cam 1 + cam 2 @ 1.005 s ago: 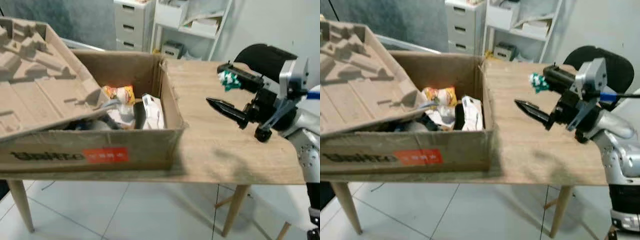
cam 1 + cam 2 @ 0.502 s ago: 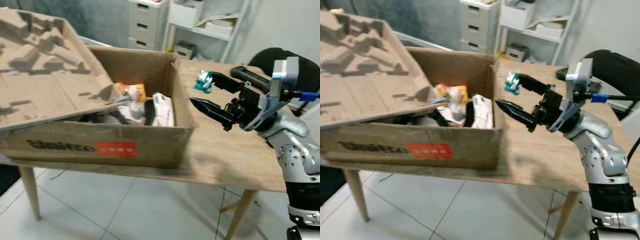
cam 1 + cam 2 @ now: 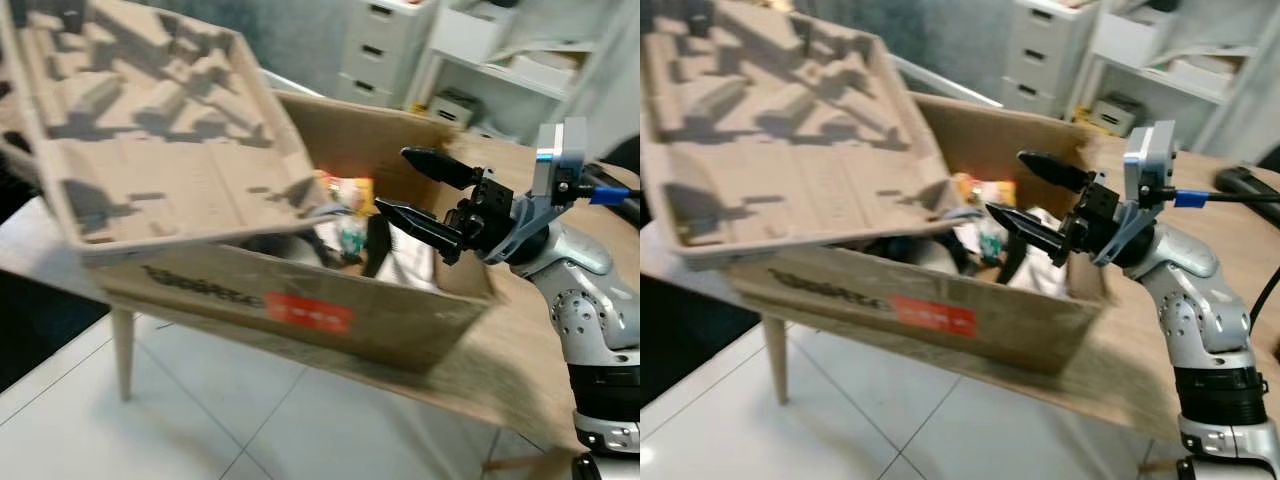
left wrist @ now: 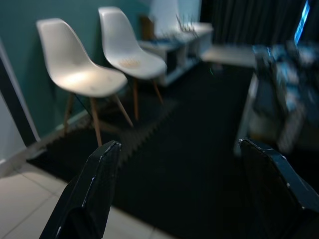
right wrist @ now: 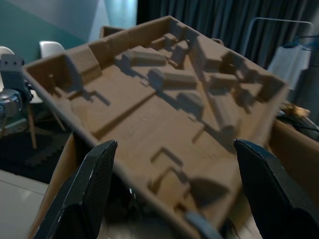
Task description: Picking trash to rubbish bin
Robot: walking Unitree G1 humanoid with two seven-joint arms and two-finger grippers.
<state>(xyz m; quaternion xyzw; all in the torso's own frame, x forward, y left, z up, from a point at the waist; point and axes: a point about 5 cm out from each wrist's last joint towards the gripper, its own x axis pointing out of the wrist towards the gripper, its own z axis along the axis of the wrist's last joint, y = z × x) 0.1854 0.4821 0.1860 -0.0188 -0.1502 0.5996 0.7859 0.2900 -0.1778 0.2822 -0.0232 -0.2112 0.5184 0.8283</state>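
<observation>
- Reaching over the open cardboard box [image 3: 300,300], the right gripper [image 3: 408,186] hangs above the box's right end with its two black fingers spread apart and nothing between them.
- A small green-and-white scrap of trash [image 3: 351,237] lies inside the box, below the gripper, among the other rubbish there — an orange-and-yellow wrapper [image 3: 352,192] sits just behind it and white crumpled paper [image 3: 410,262] lies just beside it.
- A moulded pulp tray [image 3: 150,120] leans tilted over the left part of the box, its hollowed side facing up; the right wrist view looks straight at it between the open fingers [image 5: 84,191].
- The box, with a red label [image 3: 308,313] on its front wall, rests on a light wooden table [image 3: 520,340].
- The left gripper [image 4: 182,194] is also open and empty — its wrist view looks past the fingers to two white chairs [image 4: 99,74] on a dark floor.
- White drawers [image 3: 378,45] and a shelf unit [image 3: 510,60] stand behind the table.
</observation>
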